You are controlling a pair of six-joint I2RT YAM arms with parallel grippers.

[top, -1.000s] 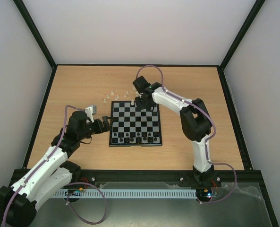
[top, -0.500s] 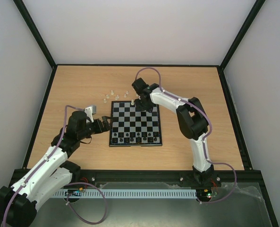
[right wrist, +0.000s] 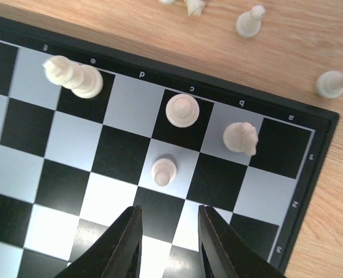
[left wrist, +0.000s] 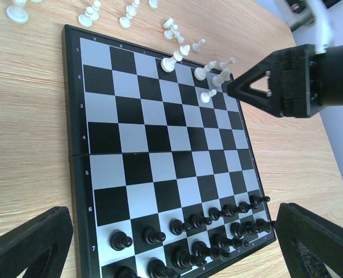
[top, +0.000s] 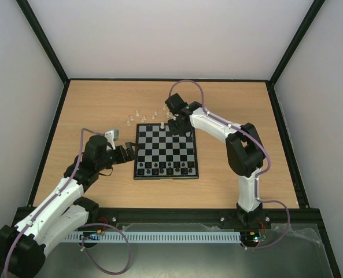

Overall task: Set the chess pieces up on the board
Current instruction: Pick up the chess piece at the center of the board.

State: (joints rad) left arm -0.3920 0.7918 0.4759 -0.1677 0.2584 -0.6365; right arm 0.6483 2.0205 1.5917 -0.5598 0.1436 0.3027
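Note:
The board point(top: 165, 148) lies mid-table, with black chess pieces point(top: 165, 168) filling its near two rows. At its far right corner stand a few white pieces: a tall one point(right wrist: 73, 77), a round-topped one point(right wrist: 183, 110), a knight point(right wrist: 240, 138) and a pawn point(right wrist: 163, 171). My right gripper point(right wrist: 168, 213) hovers just behind that pawn, jaws a little apart and empty; it also shows over that corner point(top: 178, 124). My left gripper point(top: 129, 154) sits wide open at the board's left edge, and its view looks across the board point(left wrist: 159, 139) at the black pieces point(left wrist: 217, 223).
Several loose white pieces point(top: 141, 116) lie on the wooden table beyond the board's far left corner, and two of them point(right wrist: 250, 21) point(right wrist: 333, 84) show near the board's rim. Black frame rails and white walls enclose the table.
My right gripper's jaws have parted and let go of the white pawn, which now stands alone on its square. The left arm has not moved.

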